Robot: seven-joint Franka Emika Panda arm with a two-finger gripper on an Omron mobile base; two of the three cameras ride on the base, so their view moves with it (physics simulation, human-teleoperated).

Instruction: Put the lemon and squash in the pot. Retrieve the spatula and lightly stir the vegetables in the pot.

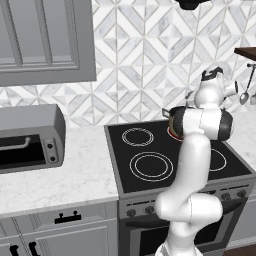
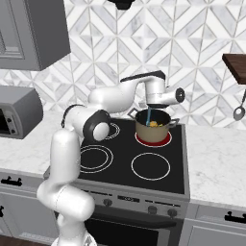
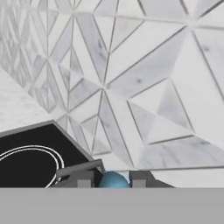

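The olive-brown pot [image 2: 153, 129] stands on the glowing red back-right burner [image 2: 153, 140]. In the left base view my own arm covers all of the pot but its left handle and a strip of its left side. My gripper [image 2: 149, 106] hangs just above the pot, shut on the light-blue spatula [image 2: 148, 116], whose thin handle runs straight down into the pot. In the hand view the spatula's blue end [image 3: 113, 180] sits between the two fingertips [image 3: 85, 180]. A yellow spot inside the pot is the lemon [image 2: 153, 124]. The squash shows beside it.
The black stovetop [image 2: 144, 166] has three more burner rings. A grey toaster oven [image 1: 27, 137] sits on the left counter. A grey metal spoon [image 2: 239, 113] hangs under a wooden shelf [image 2: 234, 65] at the right. The tiled backsplash [image 3: 131, 87] is close behind the pot.
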